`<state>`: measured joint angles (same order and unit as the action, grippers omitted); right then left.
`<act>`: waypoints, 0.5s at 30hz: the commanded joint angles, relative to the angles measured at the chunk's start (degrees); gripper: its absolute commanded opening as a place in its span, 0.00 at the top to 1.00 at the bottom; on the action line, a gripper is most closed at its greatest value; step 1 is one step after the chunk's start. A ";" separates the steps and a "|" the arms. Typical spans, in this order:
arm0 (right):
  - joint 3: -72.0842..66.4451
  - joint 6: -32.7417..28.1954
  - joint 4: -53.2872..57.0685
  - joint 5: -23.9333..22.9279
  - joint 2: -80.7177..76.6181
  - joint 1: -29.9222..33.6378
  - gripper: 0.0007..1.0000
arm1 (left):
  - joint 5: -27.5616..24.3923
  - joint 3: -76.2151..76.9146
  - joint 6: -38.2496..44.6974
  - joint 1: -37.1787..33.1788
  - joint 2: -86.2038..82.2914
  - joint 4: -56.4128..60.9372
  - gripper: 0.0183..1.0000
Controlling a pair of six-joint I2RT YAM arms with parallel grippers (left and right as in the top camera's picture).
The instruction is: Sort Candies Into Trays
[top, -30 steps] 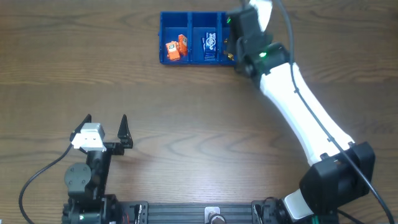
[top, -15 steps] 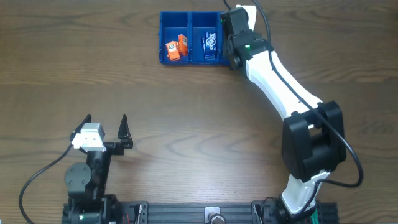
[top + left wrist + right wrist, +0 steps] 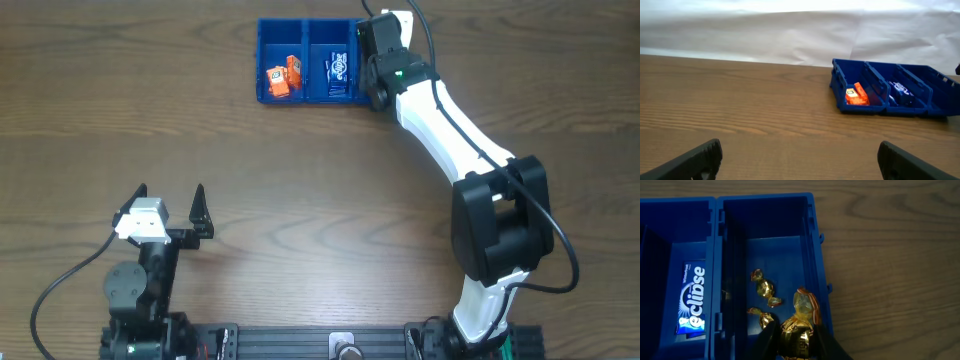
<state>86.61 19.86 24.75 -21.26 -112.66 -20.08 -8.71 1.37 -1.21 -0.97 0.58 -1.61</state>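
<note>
As seen from above, noted a blue tray (image 3: 261,55) lying on the far part of the wooden table (image 3: 300,180), divided into three compartments set in a row. Recorded orange candies (image 3: 283,77) in the compartment on the left arm's side and blue packets (image 3: 337,70) in the middle one. Found the right arm extended up the table from its base, with the right gripper (image 3: 795,326) over the third compartment, the one on its own side.

Confirmed from the right wrist view: fingers clamped on a gold-wrapped candy (image 3: 796,336), pinched at its round body, with one twisted wrapper end standing clear beyond the fingertips. Placed the held candy over the compartment floor, close to the outer wall. Found it hanging well above that floor, not touching it.

Logged two more gold candies (image 3: 764,287) loose on the same floor, near each other, between the held one and the partition wall, the nearer of the pair partly hidden behind a finger. Sighted the blue packets again from this view, flat on the floor of the neighbouring compartment.

Located the left gripper (image 3: 169,195) near its own base, raised over bare wood and well apart from the tray. Noted its fingers spread wide. Viewed from the left wrist, found the tray standing level across the table.
</note>
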 commanded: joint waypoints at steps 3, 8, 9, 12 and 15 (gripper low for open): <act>0.02 -0.85 -0.37 0.07 -0.52 0.22 0.78 | -1.22 -1.09 0.83 -0.24 -0.37 -1.95 0.00; 0.02 -0.85 -0.44 0.59 -0.52 0.22 0.37 | -1.22 -1.09 0.83 -0.24 -0.37 -1.95 0.00; 0.02 -0.81 -0.35 0.85 -0.52 0.22 0.21 | -1.22 -1.09 0.83 -0.24 -0.37 -1.95 0.00; 0.04 -0.42 -0.26 1.42 -0.50 0.22 0.00 | -1.22 -1.09 0.83 -0.24 -0.37 -1.95 0.00; 0.07 -0.42 -0.26 1.40 -0.15 0.28 0.00 | -1.22 -1.09 0.83 -0.24 -0.37 -1.95 0.00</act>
<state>86.61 19.07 24.53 -19.79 -112.66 -20.08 -8.69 1.37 -1.21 -0.97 0.58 -1.61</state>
